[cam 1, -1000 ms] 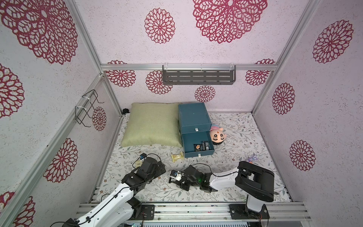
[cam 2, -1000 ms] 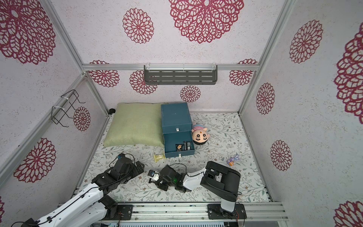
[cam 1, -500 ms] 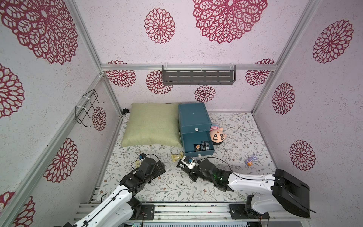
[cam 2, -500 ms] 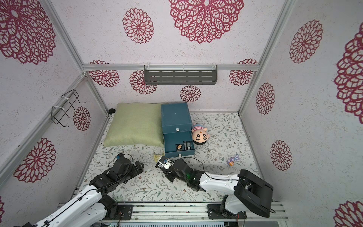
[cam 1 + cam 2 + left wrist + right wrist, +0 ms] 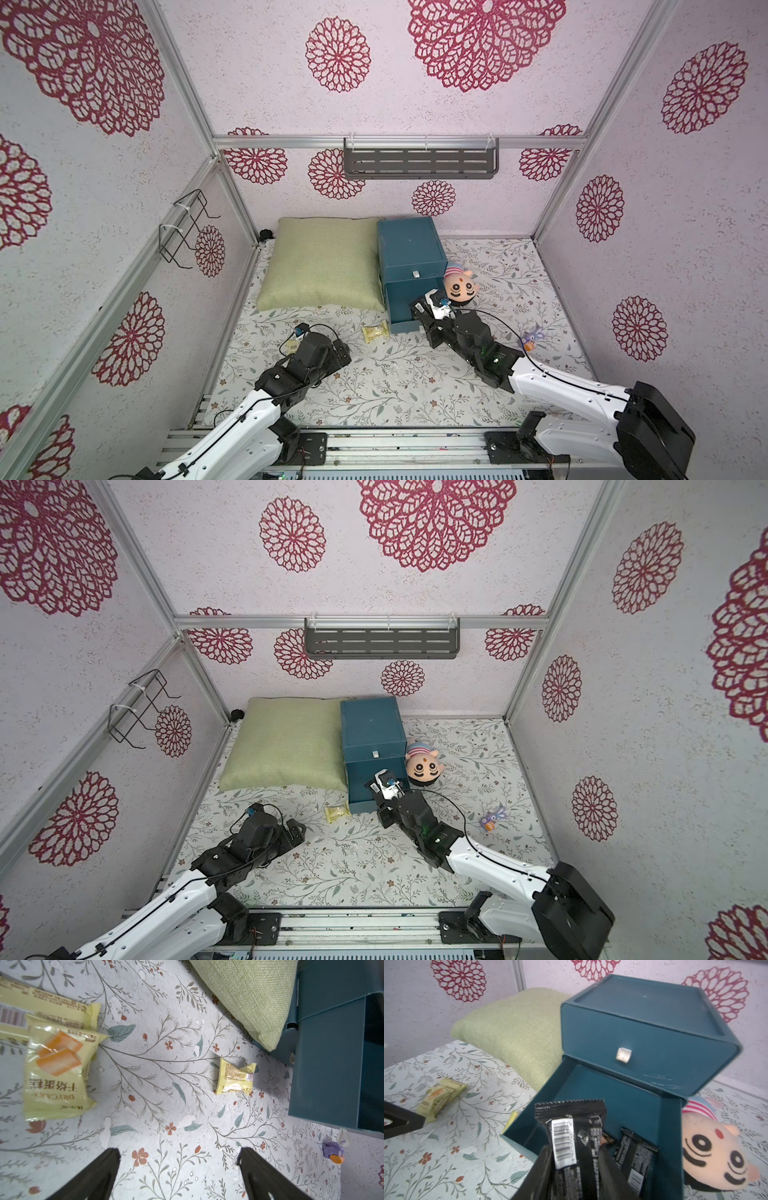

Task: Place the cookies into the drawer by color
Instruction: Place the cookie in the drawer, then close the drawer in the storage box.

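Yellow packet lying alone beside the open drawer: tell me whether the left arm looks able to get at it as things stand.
Probably yes. The yellow packet lies on bare mat ahead of the left arm, whose jaws stand wide open and empty; nothing lies between.

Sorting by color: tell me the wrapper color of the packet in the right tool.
Black packet, clearest in right wrist view.
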